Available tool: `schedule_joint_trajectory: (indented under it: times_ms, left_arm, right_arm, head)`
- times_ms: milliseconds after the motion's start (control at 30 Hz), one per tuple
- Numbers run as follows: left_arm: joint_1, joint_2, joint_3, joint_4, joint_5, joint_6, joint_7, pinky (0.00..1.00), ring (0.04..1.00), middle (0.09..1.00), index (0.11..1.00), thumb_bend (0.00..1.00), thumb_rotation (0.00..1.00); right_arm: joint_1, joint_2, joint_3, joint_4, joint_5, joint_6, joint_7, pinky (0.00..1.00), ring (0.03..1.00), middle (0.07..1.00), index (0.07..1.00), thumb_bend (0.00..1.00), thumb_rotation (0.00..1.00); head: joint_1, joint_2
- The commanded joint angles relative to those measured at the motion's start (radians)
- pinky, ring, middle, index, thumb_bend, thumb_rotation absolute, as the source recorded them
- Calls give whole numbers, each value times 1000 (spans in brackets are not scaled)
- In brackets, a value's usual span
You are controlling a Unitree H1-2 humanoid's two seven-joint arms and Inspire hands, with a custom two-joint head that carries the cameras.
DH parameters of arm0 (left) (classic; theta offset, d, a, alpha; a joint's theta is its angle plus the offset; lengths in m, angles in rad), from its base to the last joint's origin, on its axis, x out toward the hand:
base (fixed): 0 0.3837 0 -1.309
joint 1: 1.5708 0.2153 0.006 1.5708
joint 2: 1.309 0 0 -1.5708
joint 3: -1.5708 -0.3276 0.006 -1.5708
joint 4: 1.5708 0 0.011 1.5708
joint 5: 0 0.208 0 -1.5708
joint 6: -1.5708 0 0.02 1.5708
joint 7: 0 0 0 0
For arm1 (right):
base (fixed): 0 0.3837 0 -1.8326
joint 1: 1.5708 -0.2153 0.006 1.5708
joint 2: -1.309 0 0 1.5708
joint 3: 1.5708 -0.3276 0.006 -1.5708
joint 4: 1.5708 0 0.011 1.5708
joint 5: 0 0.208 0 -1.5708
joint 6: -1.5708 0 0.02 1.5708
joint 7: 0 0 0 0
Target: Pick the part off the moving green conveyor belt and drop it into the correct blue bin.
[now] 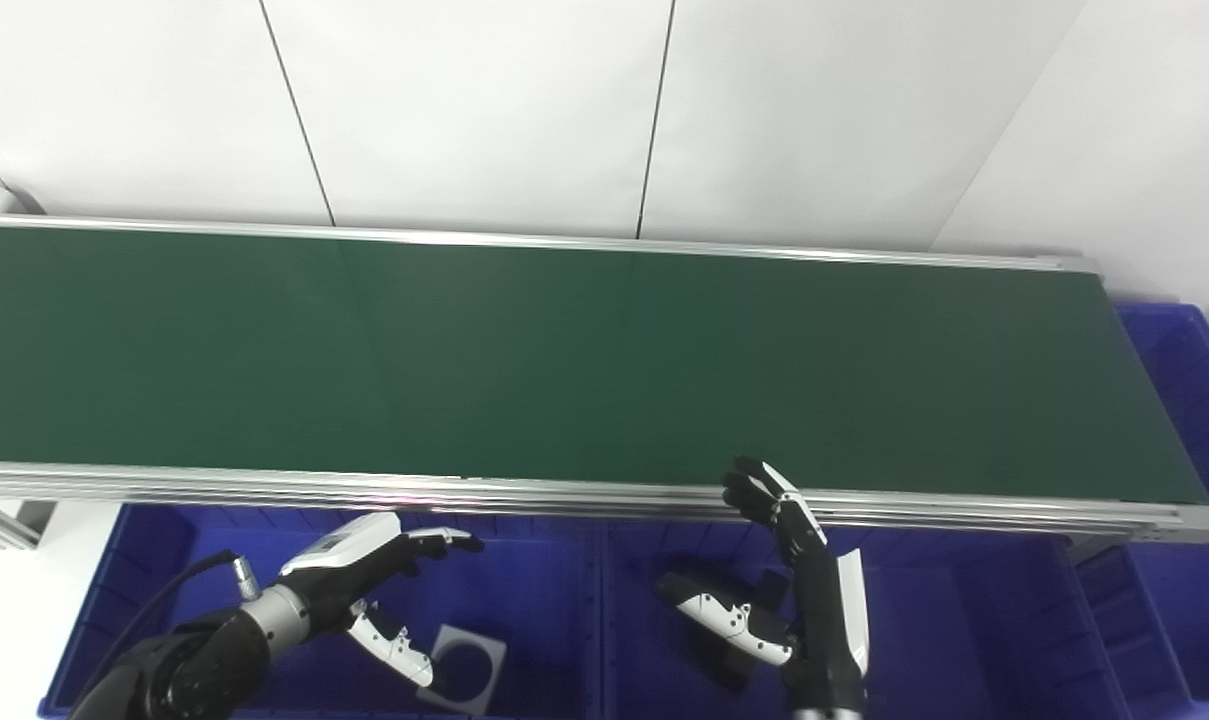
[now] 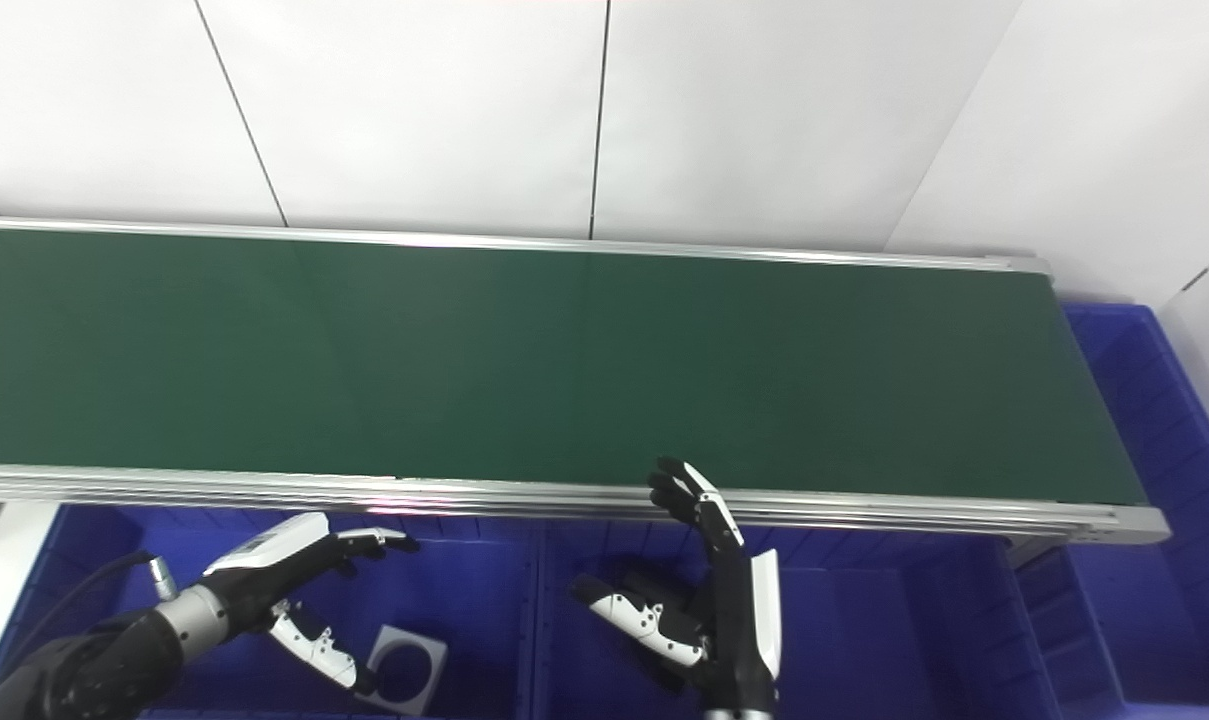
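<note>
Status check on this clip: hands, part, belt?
Left hand and right hand both open, over the blue bins. Green belt bare. One grey square part already in left bin.

Belt (image 1: 564, 350) runs off the left edge. Left robot hand (image 1: 364, 570) covers a corner of the grey plate (image 1: 469, 665). Bins (image 1: 554, 600) cut off at bottom; far-right bin (image 1: 1194, 400) cut by the right edge.

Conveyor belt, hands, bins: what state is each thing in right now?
Conveyor belt: bare, no part on it.
Left hand: open, holding nothing, over the left bin.
Right hand: open, holding nothing, fingers raised.
Left bin: holds a grey square part with a round hole.
Right bin: contents unclear.
</note>
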Motion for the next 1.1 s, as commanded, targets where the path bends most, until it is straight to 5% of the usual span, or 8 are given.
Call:
schedule_joint_trajectory:
  times_ms: [0, 233, 433, 567, 667, 933, 1067]
  left_arm:
    - [-21, 27, 17, -33, -96, -52, -29, 809, 914, 936, 892, 944, 335]
    - [31, 8, 94, -64, -481, -164, -111, 870, 908, 906, 862, 987, 283]
    - [86, -94, 143, -80, -684, -204, -86, 804, 857, 876, 853, 961, 250]
    - [124, -173, 177, -29, -697, -239, -33, 840, 882, 903, 887, 933, 269]
    - [148, -208, 208, 0, -687, -248, 8, 871, 903, 924, 914, 933, 271]
    - [181, -256, 248, 27, -619, -255, 108, 883, 899, 929, 906, 897, 240]
    - [185, -267, 252, 34, -587, -264, 143, 879, 903, 924, 898, 901, 246]
  right_arm:
    - [1, 15, -1, -15, 0, -41, 2, 762, 743, 764, 811, 808, 319]
    - [4, 15, 5, -19, -8, -38, 6, 724, 744, 763, 809, 809, 331]
    - [5, 7, 11, -18, -7, -31, 26, 635, 744, 780, 812, 801, 342]
    - [16, 8, 10, -33, 3, -13, 44, 591, 739, 786, 811, 825, 359]
    - [20, 4, 9, -38, -8, -1, 56, 651, 741, 781, 814, 834, 367]
    - [18, -12, 4, -40, -26, 19, 86, 590, 728, 773, 822, 837, 364]
    - [21, -10, 4, -41, -9, 20, 90, 641, 733, 779, 821, 843, 344]
  head:
    - [1, 1]
    - [-27, 1]
    - [-52, -7]
    - [-58, -5]
    - [-53, -5]
    - [-45, -12]
    - [-44, -13]
